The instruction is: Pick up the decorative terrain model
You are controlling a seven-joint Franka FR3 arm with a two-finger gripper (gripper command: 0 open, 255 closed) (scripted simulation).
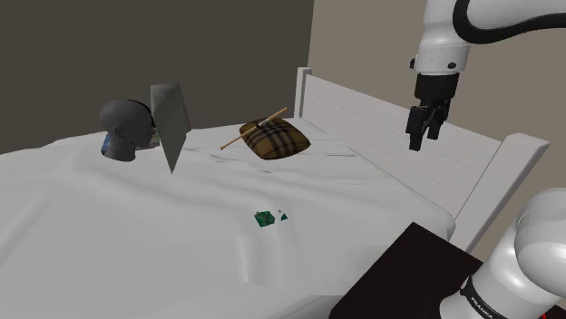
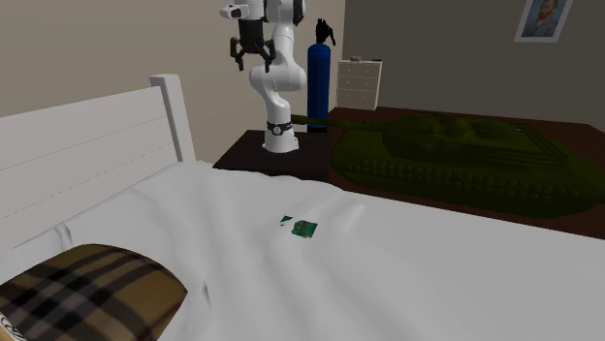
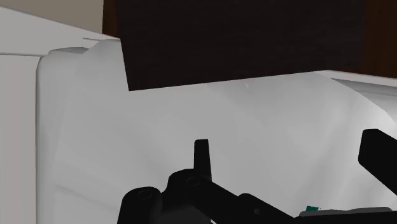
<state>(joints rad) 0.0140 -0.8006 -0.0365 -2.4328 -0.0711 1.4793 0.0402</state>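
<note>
The terrain model (image 1: 264,217) is a small flat green piece with a green chip beside it, lying on the white bed sheet (image 1: 109,236). It also sits mid-bed in the second exterior view (image 2: 302,229), and a green sliver of it peeks past the gripper body (image 3: 311,208) in the wrist view. My black gripper (image 1: 422,138) hangs high over the headboard, well above the model and toward the shoulder view's right. It is open, its fingers (image 3: 202,156) standing wide apart with nothing between them. The gripper (image 2: 247,53) is raised beside the arm's base.
A plaid pillow (image 1: 272,139) with a thin stick (image 1: 254,129) across it lies by the white headboard (image 1: 390,127). A grey head bust (image 1: 122,127) and a tilted grey slab (image 1: 170,122) stand farther along the bed. Beside the bed are the dark stand (image 1: 408,272), a green tank (image 2: 456,155) and a blue cylinder (image 2: 319,82).
</note>
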